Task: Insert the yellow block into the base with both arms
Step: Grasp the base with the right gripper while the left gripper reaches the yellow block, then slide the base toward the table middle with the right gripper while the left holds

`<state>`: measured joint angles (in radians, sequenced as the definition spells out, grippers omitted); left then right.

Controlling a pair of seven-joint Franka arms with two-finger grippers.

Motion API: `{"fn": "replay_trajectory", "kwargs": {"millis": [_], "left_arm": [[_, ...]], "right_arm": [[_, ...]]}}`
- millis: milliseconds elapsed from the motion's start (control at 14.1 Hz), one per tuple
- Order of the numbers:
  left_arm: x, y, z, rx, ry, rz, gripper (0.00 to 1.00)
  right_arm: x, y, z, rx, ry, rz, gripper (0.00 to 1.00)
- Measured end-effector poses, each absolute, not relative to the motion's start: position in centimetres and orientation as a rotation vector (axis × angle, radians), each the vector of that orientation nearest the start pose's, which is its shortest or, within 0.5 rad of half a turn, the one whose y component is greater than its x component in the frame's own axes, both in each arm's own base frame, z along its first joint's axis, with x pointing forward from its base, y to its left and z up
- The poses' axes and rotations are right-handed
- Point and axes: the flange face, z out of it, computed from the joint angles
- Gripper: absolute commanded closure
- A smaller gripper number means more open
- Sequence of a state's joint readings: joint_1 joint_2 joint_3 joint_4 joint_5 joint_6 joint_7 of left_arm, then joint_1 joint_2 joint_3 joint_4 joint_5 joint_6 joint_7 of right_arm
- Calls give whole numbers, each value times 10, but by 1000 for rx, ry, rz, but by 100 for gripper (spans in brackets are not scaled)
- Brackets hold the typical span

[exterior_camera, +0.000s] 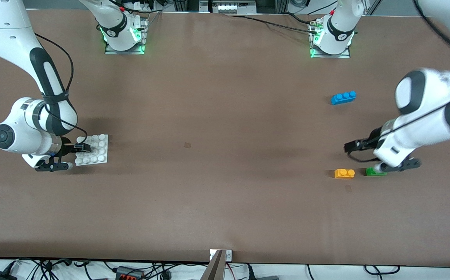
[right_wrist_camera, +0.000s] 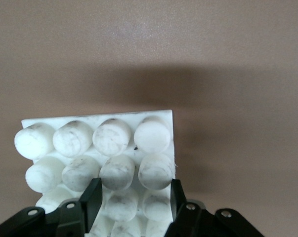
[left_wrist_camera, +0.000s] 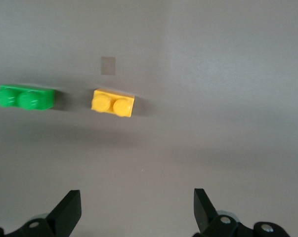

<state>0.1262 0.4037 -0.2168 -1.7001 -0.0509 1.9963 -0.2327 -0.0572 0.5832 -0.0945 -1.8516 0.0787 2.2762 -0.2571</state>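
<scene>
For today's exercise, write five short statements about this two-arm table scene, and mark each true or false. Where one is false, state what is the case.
1. The right gripper is at the base, fingers astride its studs. True.
2. The yellow block sits on the base. False: it lies on the table, beside the green brick.
3. The left gripper is open, holding nothing. True.
4. The blue brick has two studs. False: three.
5. The yellow block is held. False: nothing touches it.

Site: I read this as a robotics lab | Evidence: two arms point(exterior_camera: 34, 97) bolted on lit base plates point(exterior_camera: 124, 48) — brown-covered table point(exterior_camera: 209, 175) | Edge: loose cables, power strips point(exterior_camera: 128, 272) — aluminium framing.
</scene>
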Motion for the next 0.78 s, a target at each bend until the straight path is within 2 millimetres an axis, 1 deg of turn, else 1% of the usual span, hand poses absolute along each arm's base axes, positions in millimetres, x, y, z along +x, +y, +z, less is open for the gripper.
{"fn": "replay_trajectory", "kwargs": {"millis": [71,213,284,426,569,640,782], "left_arm": [[649,-48,342,-3236,-290,205,0],[655,-46,321,-3233,-260,176,0],[658,-46,311,-3237,-225,147,0],[663,-44,284,-3253,-163,94,0],[663,-43,258,-3257,-74,85,0],[663,-42,250,-3243,4,82,0],[665,-39,243,-3207,99,58,0]], "right_arm": [[619,-91,196,-3097,-94,236,44],[619,-91,196,-3096,-95,238,44],[619,-91,196,-3096,-96,238,44],[619,-91,196,-3095,-97,239,43],[619,-91,196,-3095,-99,241,43],[619,-91,196,-3095,-100,241,43],[619,-90,196,-3097,-109,243,43]]}}
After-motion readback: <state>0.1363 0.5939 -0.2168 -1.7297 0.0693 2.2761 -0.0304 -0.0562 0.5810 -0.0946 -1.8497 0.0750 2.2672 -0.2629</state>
